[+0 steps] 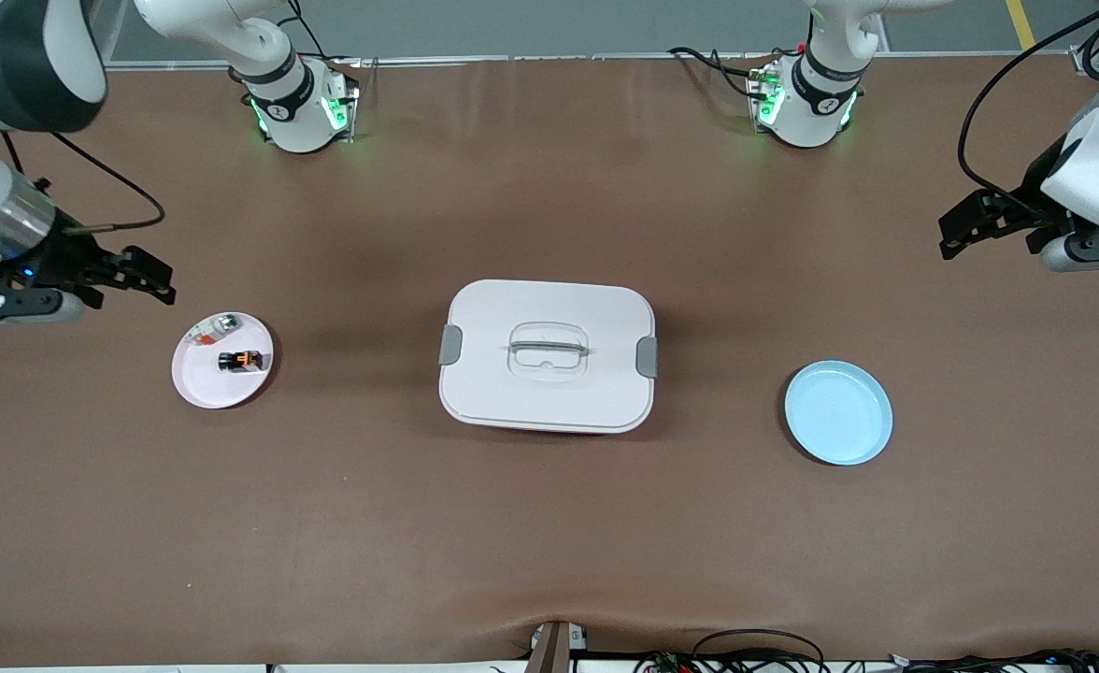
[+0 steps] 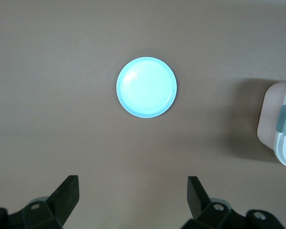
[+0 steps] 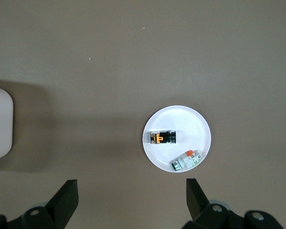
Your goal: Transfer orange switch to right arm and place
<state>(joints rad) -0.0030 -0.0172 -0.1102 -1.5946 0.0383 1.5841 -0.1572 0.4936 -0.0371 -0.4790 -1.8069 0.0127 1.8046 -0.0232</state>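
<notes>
White box cut by frame edge

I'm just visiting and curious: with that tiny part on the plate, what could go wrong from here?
1. The orange switch lies close beside a silver-white-and-red piece on the pink plate; a pincer might grab or knock the wrong one.
2. The switch is tiny, so handing it between the left pincer and right pincer, both open, could drop it.
3. The white lidded box sits mid-table, in the crossing path.

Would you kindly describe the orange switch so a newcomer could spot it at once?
Start from the white lidded box mid-table and look toward the right arm's end, to the pale pink plate. Two small parts lie on it: the orange switch is the black blocky one with an orange section, nearer the front camera than the silver-white-and-red piece.
</notes>
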